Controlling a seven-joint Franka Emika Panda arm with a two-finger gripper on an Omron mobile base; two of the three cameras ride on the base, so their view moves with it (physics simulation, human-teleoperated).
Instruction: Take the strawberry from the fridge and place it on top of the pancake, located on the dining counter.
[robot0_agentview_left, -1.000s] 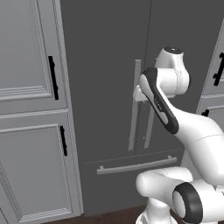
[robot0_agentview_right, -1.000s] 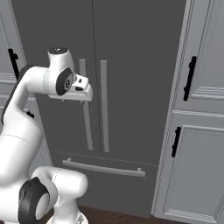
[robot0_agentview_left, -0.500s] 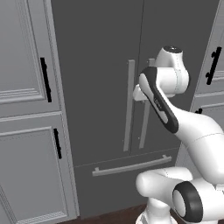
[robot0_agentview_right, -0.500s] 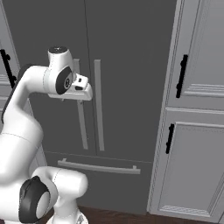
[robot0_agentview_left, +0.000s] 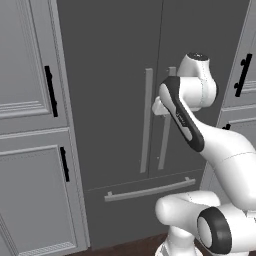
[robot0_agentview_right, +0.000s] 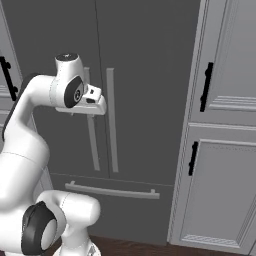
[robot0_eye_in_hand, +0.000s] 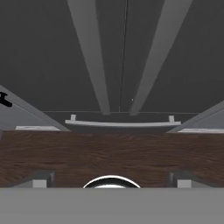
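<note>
The fridge (robot0_agentview_left: 115, 100) (robot0_agentview_right: 145, 75) stands straight ahead, dark grey, with both doors shut. Its two long grey bar handles (robot0_agentview_left: 146, 120) (robot0_agentview_right: 111, 120) (robot0_eye_in_hand: 89, 57) run side by side at the door seam, and a drawer bar (robot0_agentview_left: 150, 190) (robot0_eye_in_hand: 120, 124) lies below them. My gripper (robot0_eye_in_hand: 112, 178) hangs just in front of the handles, pointing down at the floor. It is open, its fingertips (robot0_eye_in_hand: 43, 177) are far apart, and nothing is between them. The strawberry, the pancake and the dining counter are out of view.
Light grey panelled cabinets with black handles flank the fridge on the left (robot0_agentview_left: 30, 100) and on the right (robot0_agentview_right: 225, 100). Dark wooden floor (robot0_eye_in_hand: 112, 153) runs along the fridge's foot.
The whole picture has slid a little to the left, so the base has moved. The arm keeps the same pose and the gripper stays open.
</note>
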